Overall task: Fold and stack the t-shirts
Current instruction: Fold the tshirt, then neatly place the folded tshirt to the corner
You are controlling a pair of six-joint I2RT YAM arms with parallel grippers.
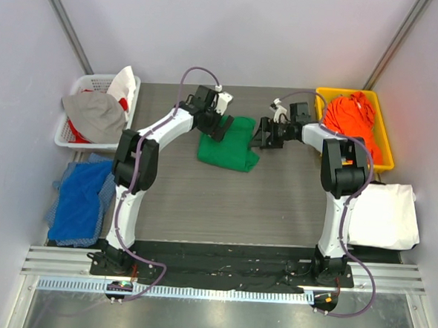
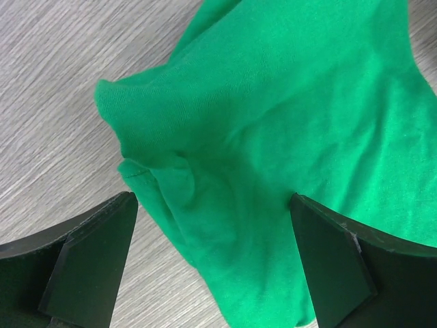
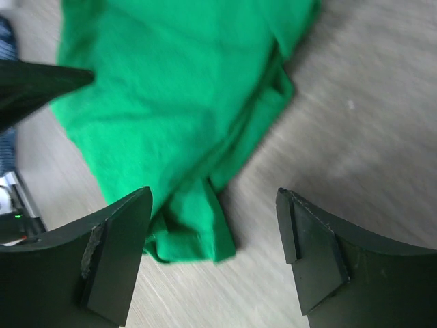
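A crumpled bright green t-shirt [image 1: 231,144] lies on the grey table at the back centre. It also shows in the left wrist view [image 2: 287,137] and the right wrist view [image 3: 177,89]. My left gripper [image 1: 220,127] is open over the shirt's left edge, its jaws astride the cloth without holding it. My right gripper [image 1: 264,134] is open just right of the shirt, above its right corner. An orange t-shirt [image 1: 358,122] is heaped in the yellow bin [image 1: 325,92]. A white t-shirt [image 1: 383,213] lies folded at the right table edge.
A white basket [image 1: 63,133] with grey, white and red cloth stands at the back left. Blue cloths [image 1: 83,199] lie at the left edge. Grey walls close in both sides.
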